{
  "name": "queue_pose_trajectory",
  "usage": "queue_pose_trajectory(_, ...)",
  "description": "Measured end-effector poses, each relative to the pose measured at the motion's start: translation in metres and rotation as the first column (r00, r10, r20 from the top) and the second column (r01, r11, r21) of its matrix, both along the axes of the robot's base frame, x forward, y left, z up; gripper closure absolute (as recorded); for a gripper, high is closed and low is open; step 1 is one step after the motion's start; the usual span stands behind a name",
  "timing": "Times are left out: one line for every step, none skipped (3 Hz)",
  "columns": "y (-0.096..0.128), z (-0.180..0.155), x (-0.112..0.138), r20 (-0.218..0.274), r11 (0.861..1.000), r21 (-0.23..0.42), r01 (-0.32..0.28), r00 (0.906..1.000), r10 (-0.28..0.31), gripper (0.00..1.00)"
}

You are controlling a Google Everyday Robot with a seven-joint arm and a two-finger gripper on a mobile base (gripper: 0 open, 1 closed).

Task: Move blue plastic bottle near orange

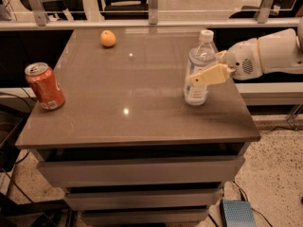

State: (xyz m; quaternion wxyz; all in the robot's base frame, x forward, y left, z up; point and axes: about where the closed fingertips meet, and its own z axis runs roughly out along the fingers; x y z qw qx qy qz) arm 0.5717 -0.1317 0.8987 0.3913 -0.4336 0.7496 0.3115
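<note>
Partly hidden, the blue plastic bottle point(200, 56) shows its label only above and below 1 tan jaw that crosses its front. The other jaw is out of sight behind it, so I cannot tell whether the jaws are clamped on the bottle or merely apart around it. The white arm point(270, 51) enters level from the right of the frame, cut off at that edge, with the gripper point(208, 74) reaching left at mid-bottle height. The bottle stands upright right of centre on the desk point(142, 98), long axis vertical, white cap up. The orange point(108, 38) lies well apart at the upper left.
</note>
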Motion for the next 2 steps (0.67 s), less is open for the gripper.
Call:
queue_pose_trajectory(0.002, 0.001, 0.001, 0.005, 1.000, 0.019, -0.002, 1.0000, 0.002, 0.64)
queue_pose_trajectory(0.006, 0.014, 0.013, 0.034, 1.000, 0.027, -0.004, 0.9994, 0.003, 0.87)
